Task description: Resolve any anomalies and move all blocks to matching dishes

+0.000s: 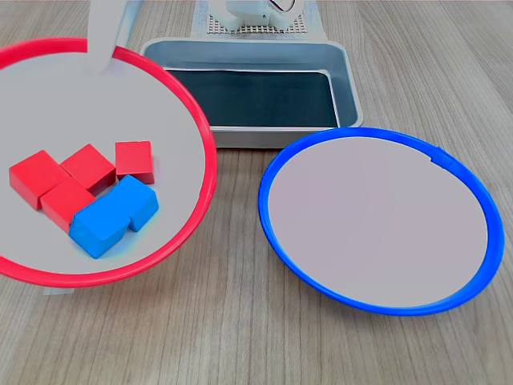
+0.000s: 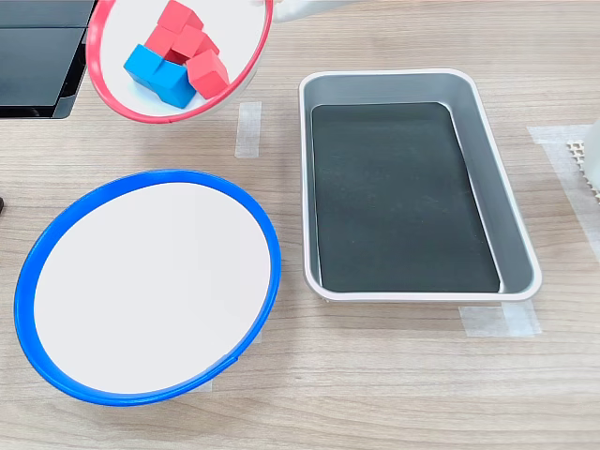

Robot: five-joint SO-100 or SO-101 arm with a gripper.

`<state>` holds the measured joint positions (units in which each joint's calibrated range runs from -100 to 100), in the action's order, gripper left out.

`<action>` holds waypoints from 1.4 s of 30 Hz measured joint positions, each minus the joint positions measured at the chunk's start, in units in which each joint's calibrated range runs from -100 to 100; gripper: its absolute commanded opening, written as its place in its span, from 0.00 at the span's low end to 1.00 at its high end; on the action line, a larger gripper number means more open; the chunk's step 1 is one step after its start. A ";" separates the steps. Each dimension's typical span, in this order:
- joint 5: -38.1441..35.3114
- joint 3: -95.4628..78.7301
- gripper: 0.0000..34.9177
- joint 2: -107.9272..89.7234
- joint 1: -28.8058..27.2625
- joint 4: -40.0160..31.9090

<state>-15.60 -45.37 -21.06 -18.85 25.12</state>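
Looking across both exterior views, we find all the cubes gathered in the red-rimmed dish [image 1: 210,152], which sits at the first exterior view's left, cut off by the frame edge, and at the top left of the second exterior view [image 2: 251,66]. In the first exterior view we count four red blocks [image 1: 88,180] packed in a loose cluster, with one [image 1: 134,161] standing slightly apart at the cluster's right, and two blue blocks [image 1: 112,216] pressed side by side just nearer to the camera. Together the blue pair makes a short bar whose long axis runs diagonally, from the near left up toward the far right of the first exterior view. In the second exterior view the blue pair [image 2: 157,73] lies on the left of the pile and the reds [image 2: 192,47] on its right, though we cannot separate every cube there. The blue-rimmed dish [image 1: 264,188] sits to the right in the first exterior view and near the lower left in the second exterior view [image 2: 272,253], its pale inside bare. Between and beyond the dishes lies the grey metal tray [image 1: 346,80], its long axis running left to right in the first exterior view and top to bottom in the second [image 2: 305,178]. Only a white part of the arm [image 1: 108,32] shows above the red-rimmed dish, and we cannot tell how the claw stands.
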 measured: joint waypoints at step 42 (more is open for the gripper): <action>5.76 -24.68 0.00 10.91 5.31 -42.41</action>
<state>-9.84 -70.05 -10.14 -13.54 -17.29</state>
